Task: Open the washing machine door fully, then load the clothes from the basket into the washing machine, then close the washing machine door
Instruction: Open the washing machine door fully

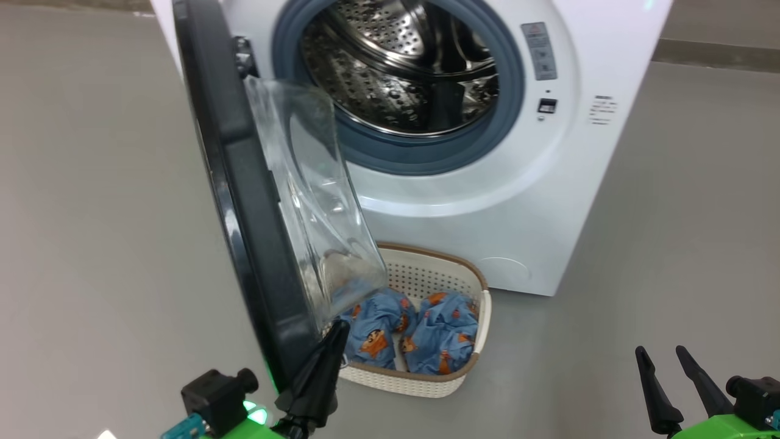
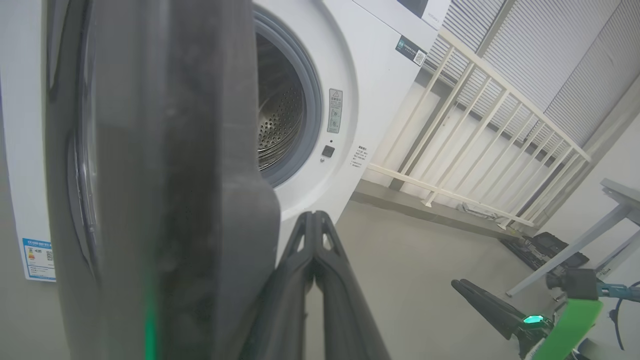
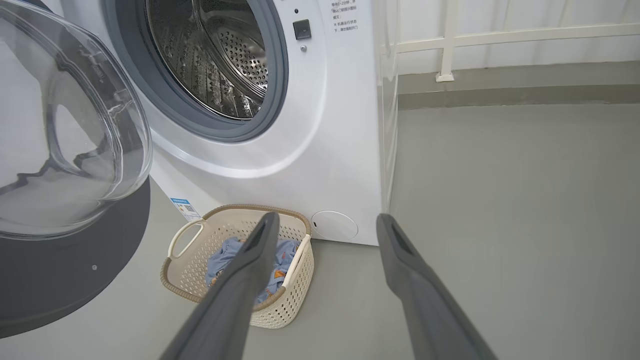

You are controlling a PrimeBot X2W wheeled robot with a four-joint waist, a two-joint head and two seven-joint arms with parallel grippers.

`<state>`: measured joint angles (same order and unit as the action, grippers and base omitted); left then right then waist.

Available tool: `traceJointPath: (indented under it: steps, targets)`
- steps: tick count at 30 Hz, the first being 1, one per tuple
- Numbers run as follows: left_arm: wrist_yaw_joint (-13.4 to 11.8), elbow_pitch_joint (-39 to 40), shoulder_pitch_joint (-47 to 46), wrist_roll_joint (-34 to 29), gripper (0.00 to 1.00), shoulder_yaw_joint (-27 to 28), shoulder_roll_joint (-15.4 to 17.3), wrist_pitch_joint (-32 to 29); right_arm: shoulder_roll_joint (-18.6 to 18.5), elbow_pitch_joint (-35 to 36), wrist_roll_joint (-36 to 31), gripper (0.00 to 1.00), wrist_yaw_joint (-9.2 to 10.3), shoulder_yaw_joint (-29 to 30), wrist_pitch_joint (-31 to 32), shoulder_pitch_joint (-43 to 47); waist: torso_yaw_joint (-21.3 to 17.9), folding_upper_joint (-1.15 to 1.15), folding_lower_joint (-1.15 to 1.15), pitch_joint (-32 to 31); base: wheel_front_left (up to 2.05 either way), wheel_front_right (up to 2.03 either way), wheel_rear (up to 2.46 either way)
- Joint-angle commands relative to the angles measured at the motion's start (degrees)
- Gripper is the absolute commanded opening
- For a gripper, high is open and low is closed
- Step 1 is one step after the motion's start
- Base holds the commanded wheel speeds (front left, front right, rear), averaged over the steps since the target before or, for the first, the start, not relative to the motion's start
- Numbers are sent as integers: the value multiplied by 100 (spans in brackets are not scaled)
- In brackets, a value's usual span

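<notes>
Left pincer closed on nothing beside the door; right pincer spread, empty; basket holds the clothes.

You are seeing several labels on the washing machine, yet none is showing words you can make out. The grey label beside the drum opening and the black print right of it are appearing as tiny Chinese lines. The blue sticker low on the front and the dark label higher up are showing QR squares.
</notes>
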<state>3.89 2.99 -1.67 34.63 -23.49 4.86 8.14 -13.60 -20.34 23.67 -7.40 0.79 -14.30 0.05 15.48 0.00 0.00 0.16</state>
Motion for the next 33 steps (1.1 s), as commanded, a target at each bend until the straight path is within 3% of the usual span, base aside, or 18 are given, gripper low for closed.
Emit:
traceJointPath:
  steps: [1, 12, 21, 33]
  targets:
    - [-170, 116, -94, 41, 0, 389, 166, 32, -141, 150, -68, 100, -9, -133, -70, -67, 165, 0, 0, 17, 0, 0, 0]
    - [-613, 671, 191, -167, 0, 600, 405, -57, -155, 158, -54, 100, -9, -141, -70, -44, 758, 0, 0, 41, 0, 0, 0]
    - [-864, 703, 204, -162, 0, 1003, 623, -69, -130, 138, -68, 100, -9, -188, -70, -73, 1016, 0, 0, 56, 0, 0, 0]
    - [-866, -10, -342, -31, 0, 1656, 1045, 84, -172, 156, -66, 100, -9, -204, -70, -73, 1127, 0, 0, 132, 0, 0, 0]
